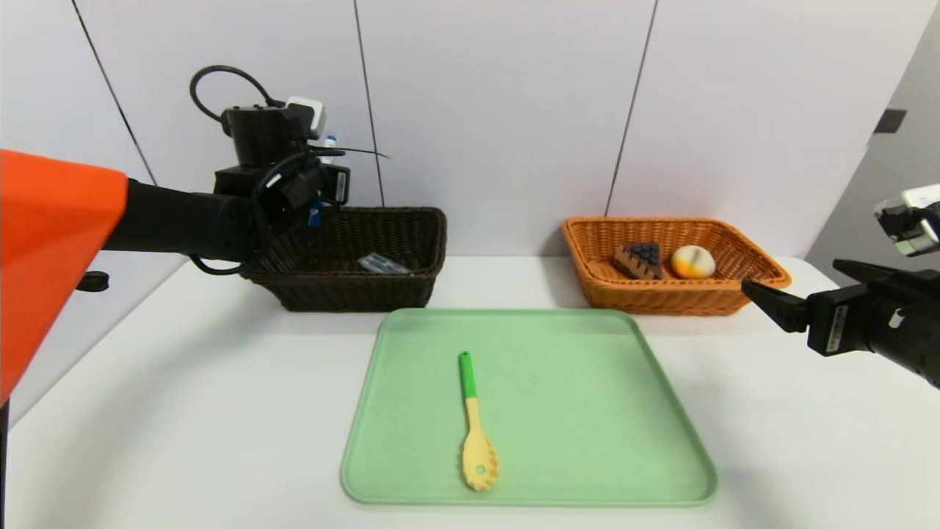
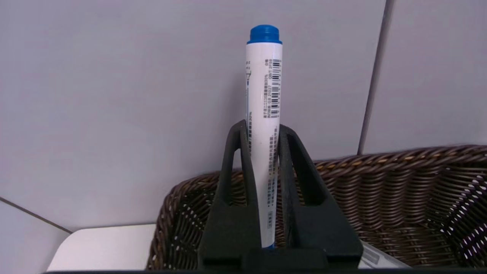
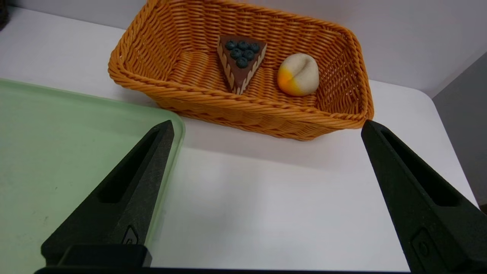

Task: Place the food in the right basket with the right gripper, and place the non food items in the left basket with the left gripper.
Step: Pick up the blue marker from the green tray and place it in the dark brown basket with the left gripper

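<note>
Pale wall panels rise behind a white bench (image 1: 183, 382), and both baskets sit against them at its far side. Just below the left gripper's jaws (image 2: 262, 144), which are closed on the marker (image 2: 263, 87), is the dark brown basket (image 2: 399, 179). From here I can make out the grey case (image 1: 383, 264) lying inside it. Over by the right gripper (image 3: 268, 127), parked with its jaws wide apart and nothing between them, the orange basket (image 3: 243, 110) holds the cake wedge (image 3: 241, 62) and the cream bun (image 3: 298, 74). So the food looks finished, to my eye. What remains is letting the marker go, then fetching the slotted spoon (image 1: 474, 433), which lies alone on the green tray (image 1: 587, 411), nearer the robot than the left jaws.

As for room, the marker stands upright in that grip, close to the wall, near the basket's end; I'd want it over the middle before the jaws part, or it could catch the woven rim. Around the spoon there's plenty of open tray, though its low near lip is close to the head.
</note>
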Available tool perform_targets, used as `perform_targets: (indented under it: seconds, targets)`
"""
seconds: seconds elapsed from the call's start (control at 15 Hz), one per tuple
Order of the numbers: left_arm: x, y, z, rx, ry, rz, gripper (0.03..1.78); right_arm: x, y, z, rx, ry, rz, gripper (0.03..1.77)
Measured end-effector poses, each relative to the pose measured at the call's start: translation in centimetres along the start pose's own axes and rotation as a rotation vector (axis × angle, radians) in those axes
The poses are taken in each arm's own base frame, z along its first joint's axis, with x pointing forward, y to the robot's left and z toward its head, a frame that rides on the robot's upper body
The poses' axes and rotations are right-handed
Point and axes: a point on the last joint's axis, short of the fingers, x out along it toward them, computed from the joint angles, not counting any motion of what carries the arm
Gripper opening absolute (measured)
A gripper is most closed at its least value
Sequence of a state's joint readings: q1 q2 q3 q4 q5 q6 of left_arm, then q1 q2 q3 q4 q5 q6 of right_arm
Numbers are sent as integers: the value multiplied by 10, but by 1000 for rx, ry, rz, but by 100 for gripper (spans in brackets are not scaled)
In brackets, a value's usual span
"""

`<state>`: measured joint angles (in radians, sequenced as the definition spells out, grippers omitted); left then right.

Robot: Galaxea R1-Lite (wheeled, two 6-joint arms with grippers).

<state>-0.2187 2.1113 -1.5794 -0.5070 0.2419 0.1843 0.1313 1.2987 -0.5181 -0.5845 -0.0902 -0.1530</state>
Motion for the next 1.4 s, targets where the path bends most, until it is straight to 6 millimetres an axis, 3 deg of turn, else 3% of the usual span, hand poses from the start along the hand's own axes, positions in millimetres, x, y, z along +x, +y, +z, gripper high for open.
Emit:
perform_targets:
  seconds: [0.33, 0.67, 1.0, 1.2, 1.4]
  targets:
    - [16, 2, -27, 35, 61, 14, 21, 0, -2, 1, 1, -3, -7, 170]
    - [24, 7, -42, 40, 92, 33, 21, 0, -2, 2, 1, -4, -8, 170]
    - [27, 10, -43, 41, 67, 51, 91, 1, -2, 1, 1, 0, -8, 171]
    - [26, 11, -41, 47, 58, 52, 116, 2, -1, 0, 1, 3, -7, 171]
    - [19, 15, -22, 60, 51, 44, 134, 3, -1, 0, 0, 4, -7, 171]
